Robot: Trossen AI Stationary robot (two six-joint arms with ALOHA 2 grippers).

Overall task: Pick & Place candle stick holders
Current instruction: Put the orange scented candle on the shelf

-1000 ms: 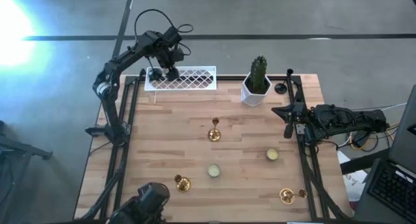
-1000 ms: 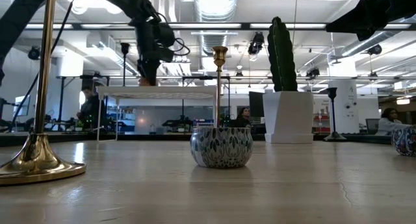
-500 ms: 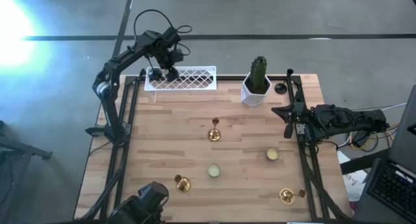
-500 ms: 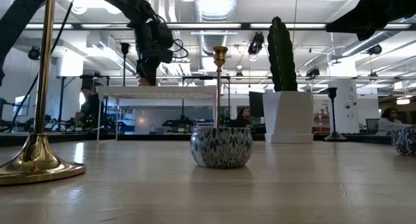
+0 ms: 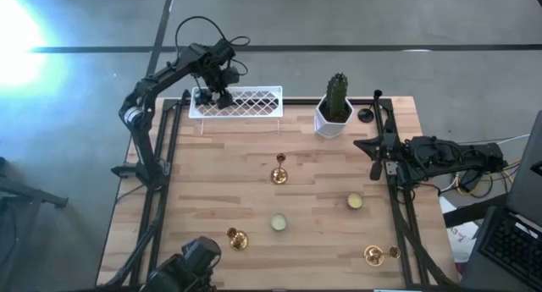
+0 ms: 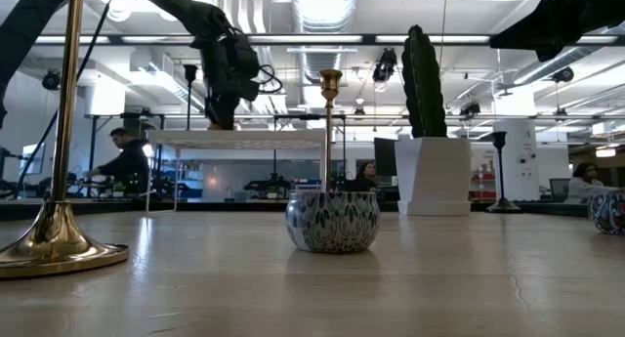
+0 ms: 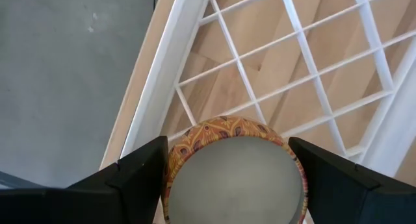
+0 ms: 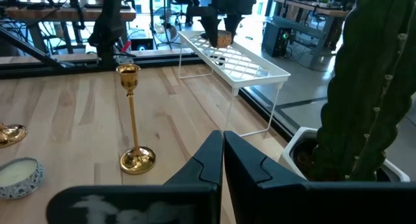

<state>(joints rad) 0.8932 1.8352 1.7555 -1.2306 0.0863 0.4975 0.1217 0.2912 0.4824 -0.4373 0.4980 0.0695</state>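
Almost nothing has moved: the left gripper (image 7: 227, 185) still clamps a patterned cup (image 7: 235, 172) just over the white tray (image 5: 246, 101). Placing step; next it should lower and let go. The right gripper (image 8: 221, 162), fingers closed and empty, waits beside the cactus (image 5: 337, 96).

patterned low cup (image 6: 332, 221) centre foreground | tall gold candlestick (image 6: 328, 132) behind it | gold stemmed holder (image 6: 59, 195) near left | potted cactus (image 6: 427, 132) right | left gripper (image 6: 224, 107) at white lattice tray (image 6: 239, 140) | slim black holder (image 6: 503, 171) far right
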